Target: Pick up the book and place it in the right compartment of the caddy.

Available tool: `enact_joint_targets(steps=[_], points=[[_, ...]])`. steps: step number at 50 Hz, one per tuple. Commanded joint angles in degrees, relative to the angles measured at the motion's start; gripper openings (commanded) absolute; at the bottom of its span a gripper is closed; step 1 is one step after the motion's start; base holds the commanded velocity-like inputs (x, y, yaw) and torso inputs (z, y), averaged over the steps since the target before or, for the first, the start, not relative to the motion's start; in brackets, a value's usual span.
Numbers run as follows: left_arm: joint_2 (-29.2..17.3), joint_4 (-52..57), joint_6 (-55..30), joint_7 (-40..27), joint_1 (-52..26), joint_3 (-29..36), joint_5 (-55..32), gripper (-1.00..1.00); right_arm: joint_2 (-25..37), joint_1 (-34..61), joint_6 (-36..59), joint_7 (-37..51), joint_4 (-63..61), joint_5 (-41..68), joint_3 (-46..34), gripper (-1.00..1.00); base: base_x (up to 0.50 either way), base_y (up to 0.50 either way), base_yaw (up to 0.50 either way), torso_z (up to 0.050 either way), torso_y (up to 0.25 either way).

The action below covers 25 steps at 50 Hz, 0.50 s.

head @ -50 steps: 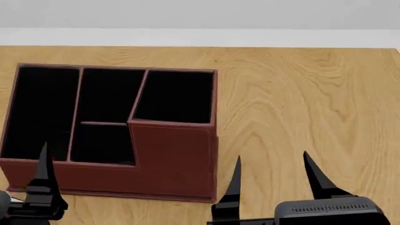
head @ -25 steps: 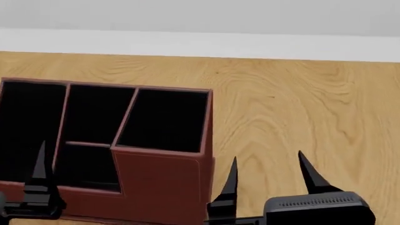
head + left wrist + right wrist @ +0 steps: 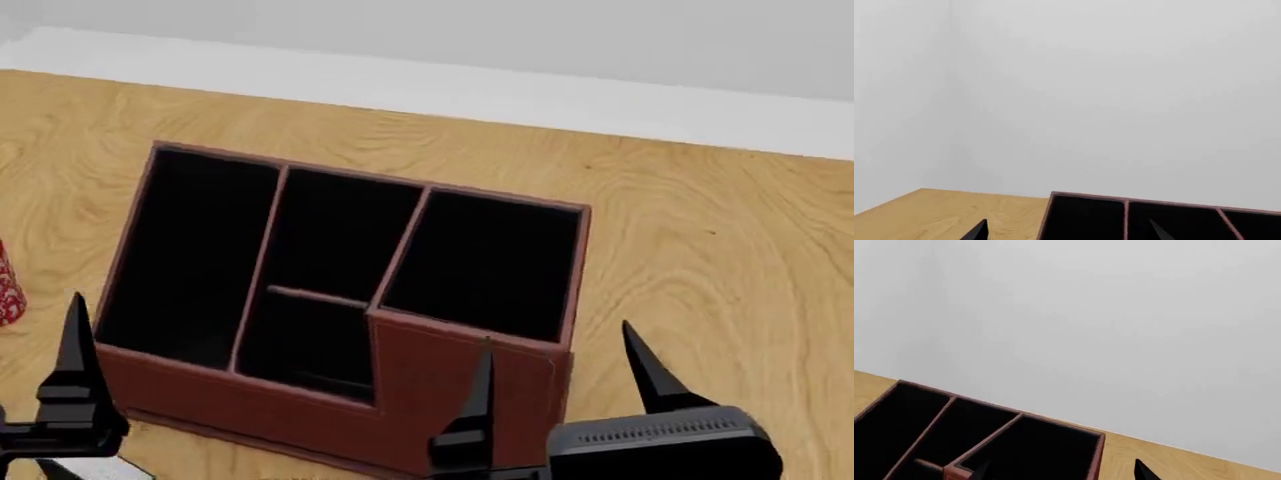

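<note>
Book was barely in view at the bottom left, by the left gripper. Right gripper (image 3: pixel 554 375) hung wide open and empty just before the caddy (image 3: pixel 441 385); left gripper (image 3: pixel 74 360) showed one finger, spread untellable. Lowering blindly risked clipping the tall wall of the right compartment (image 3: pixel 487 262). Bare table (image 3: pixel 721 260) lay open rightward.

Bright, even, shadowless simulator light; sharp, glare-free, undistorted renders throughout.

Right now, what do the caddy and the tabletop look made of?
Caddy: reddish-brown, matte leather-look outer walls, though that could be plain plastic in a render; flat black lining inside, showing no sheen.
Tabletop: light wood or wood veneer, with swirling grain lines and a smooth satin look.
</note>
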Motion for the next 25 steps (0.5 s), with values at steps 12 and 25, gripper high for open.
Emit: enact_joint_targets(steps=[12,25], points=[[-0.4,-0.32,0.0,-1.05,-0.13,0.69,0.31,1.0,0.89,0.2,-0.73,0.2,0.35,0.47,-1.39,1.0,0.0,0.0,0.5,0.0,0.0],[-0.84,-0.08,0.09,-1.35,-0.13,0.68,-0.03,1.0,1.43,0.52,-0.64,0.48,0.44,0.18,-2.59,1.0,0.0,0.0,0.5,0.0,0.0]])
